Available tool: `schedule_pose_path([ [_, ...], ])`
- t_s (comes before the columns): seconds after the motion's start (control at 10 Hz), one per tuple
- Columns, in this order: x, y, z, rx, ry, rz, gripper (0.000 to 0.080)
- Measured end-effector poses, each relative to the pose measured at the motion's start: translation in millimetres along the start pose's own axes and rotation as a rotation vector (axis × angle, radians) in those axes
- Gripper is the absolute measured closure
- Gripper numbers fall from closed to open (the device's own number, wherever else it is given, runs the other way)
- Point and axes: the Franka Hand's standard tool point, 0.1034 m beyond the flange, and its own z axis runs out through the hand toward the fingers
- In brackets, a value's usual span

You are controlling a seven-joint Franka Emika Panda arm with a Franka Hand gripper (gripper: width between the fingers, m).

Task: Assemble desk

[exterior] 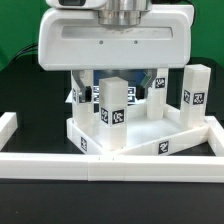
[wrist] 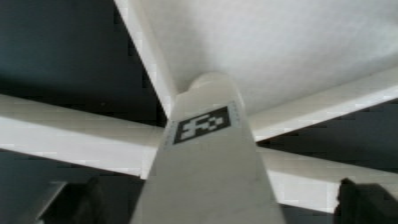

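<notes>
The white desk top [exterior: 150, 133] lies flat with its raised rim up and tags on its front wall. Three tagged white legs stand upright at its corners: one at the front [exterior: 113, 108], one on the exterior view's right [exterior: 197, 96], one on its left [exterior: 83, 97]. Another leg [exterior: 160, 92] stands further back. My gripper [exterior: 120, 78] hangs over the front leg, its fingertips showing on either side of it. In the wrist view this leg [wrist: 201, 150] runs up between my dark fingers [wrist: 356, 203], with a gap showing beside it. The gripper [wrist: 210, 208] is open. The desk top's rim [wrist: 71, 125] crosses behind the leg.
A low white border wall [exterior: 110, 167] runs along the front of the work area, and another piece [exterior: 10, 125] stands at the exterior view's left. The table surface [exterior: 25, 95] is black.
</notes>
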Motion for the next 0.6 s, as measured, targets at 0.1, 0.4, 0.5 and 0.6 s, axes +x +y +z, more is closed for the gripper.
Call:
schedule_pose_path([
  [0.1, 0.5, 1.2, -0.7, -0.007, 0.002, -0.072, 0.0162],
  [0.4, 1.5, 2.0, -0.1, -0.011, 0.009, -0.089, 0.0511],
  [0.5, 1.4, 2.2, 0.0, -0.011, 0.009, -0.073, 0.0511],
  [0.6, 1.4, 2.3, 0.0, -0.011, 0.009, -0.056, 0.0511],
])
